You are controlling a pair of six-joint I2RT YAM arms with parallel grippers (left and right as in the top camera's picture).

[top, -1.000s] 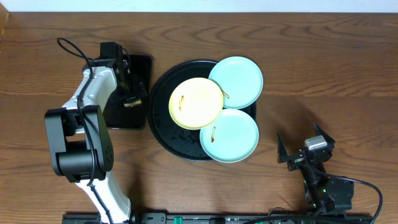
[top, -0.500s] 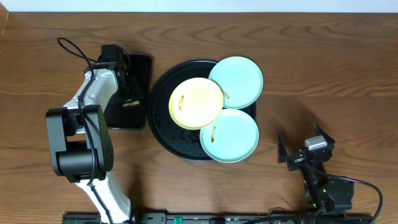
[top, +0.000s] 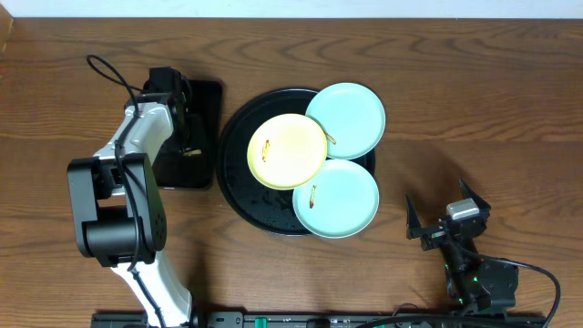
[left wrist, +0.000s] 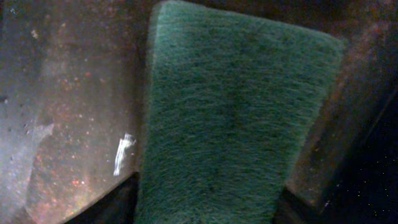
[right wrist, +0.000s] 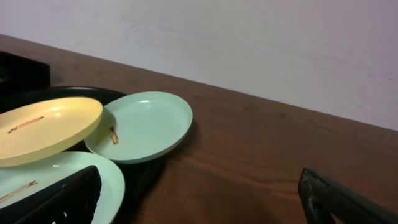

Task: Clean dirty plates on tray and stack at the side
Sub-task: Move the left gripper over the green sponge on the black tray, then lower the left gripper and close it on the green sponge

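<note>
Three plates overlap on the round black tray (top: 235,173). The pale yellow plate (top: 287,150) rests on top of the two mint-green ones, one at the back (top: 351,114) and one at the front (top: 339,200). Each has an orange-brown streak. My left gripper (top: 187,148) is down on the small rectangular black tray (top: 205,98), its fingers (left wrist: 208,202) closed against the sides of a green sponge (left wrist: 230,112). My right gripper (top: 444,217) is open and empty above the table, right of the plates. Its wrist view shows the yellow plate (right wrist: 43,127) and both mint plates (right wrist: 146,124) (right wrist: 37,180).
The rectangular tray's wet, speckled surface (left wrist: 68,106) lies under the sponge. Bare wooden table (top: 474,109) spreads right of and behind the round tray. A pale wall (right wrist: 249,43) stands behind the table.
My left gripper has shifted slightly along the rectangular tray, toward the front. The plates and the right arm have not moved.
</note>
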